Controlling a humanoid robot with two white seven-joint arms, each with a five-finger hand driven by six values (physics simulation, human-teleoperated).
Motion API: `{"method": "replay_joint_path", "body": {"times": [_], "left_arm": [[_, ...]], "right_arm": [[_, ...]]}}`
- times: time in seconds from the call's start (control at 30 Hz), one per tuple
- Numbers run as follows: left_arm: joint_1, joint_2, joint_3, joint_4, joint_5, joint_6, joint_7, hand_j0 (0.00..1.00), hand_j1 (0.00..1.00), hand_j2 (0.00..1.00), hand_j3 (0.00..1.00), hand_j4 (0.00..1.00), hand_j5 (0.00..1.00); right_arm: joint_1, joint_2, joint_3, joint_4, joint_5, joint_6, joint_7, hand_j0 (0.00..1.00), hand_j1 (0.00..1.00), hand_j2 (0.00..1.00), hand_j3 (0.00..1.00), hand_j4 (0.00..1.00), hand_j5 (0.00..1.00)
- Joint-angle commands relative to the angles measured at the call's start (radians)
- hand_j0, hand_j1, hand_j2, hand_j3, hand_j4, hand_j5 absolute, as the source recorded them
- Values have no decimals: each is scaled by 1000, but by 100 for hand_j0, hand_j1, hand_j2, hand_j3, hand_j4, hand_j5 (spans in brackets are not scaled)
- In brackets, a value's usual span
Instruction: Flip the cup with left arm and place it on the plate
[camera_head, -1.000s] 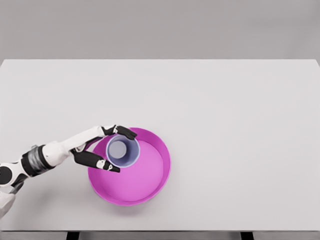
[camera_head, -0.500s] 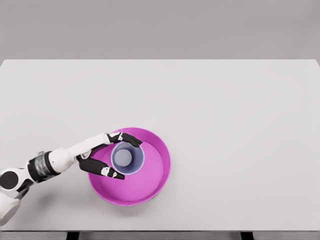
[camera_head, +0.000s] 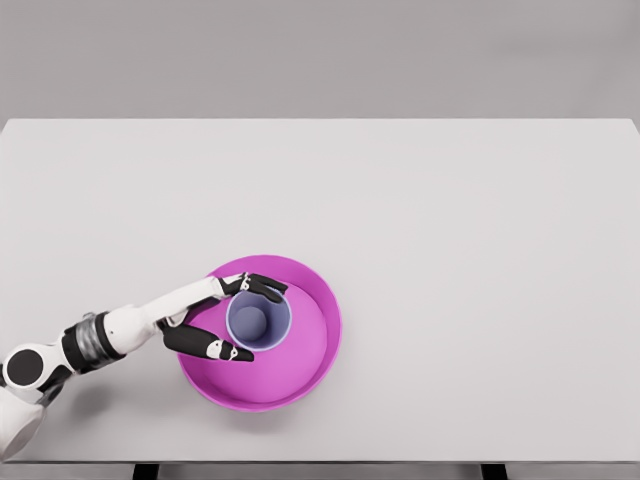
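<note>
A lavender cup (camera_head: 258, 320) stands mouth-up inside the magenta plate (camera_head: 310, 350), near its middle. My left hand (camera_head: 230, 318) reaches in from the lower left over the plate's left rim. Its black fingers (camera_head: 262, 285) curl round the cup's far side and its thumb (camera_head: 215, 349) lies along the near side, so the hand is shut on the cup. The cup's inside bottom shows from above. The right arm is out of view.
The plate sits on a wide white table (camera_head: 450, 220), near its front edge (camera_head: 400, 462). Nothing else lies on the tabletop.
The left hand has carried the cup a little to the right and down, further inside the plate. The cup's tilt has hardly changed.
</note>
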Motion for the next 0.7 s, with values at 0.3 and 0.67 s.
{"method": "replay_joint_path", "body": {"times": [0.3, 0.67], "left_arm": [[-8, 2, -1, -11, -10, -1, -1, 100, 100, 100, 100, 100, 100], [-2, 13, 53, -26, -8, -1, -1, 100, 100, 100, 100, 100, 100]], "right_arm": [[0, 0, 0, 0, 0, 0, 0, 100, 100, 100, 100, 100, 100], [0, 0, 0, 0, 0, 0, 0, 100, 100, 100, 100, 100, 100]]}}
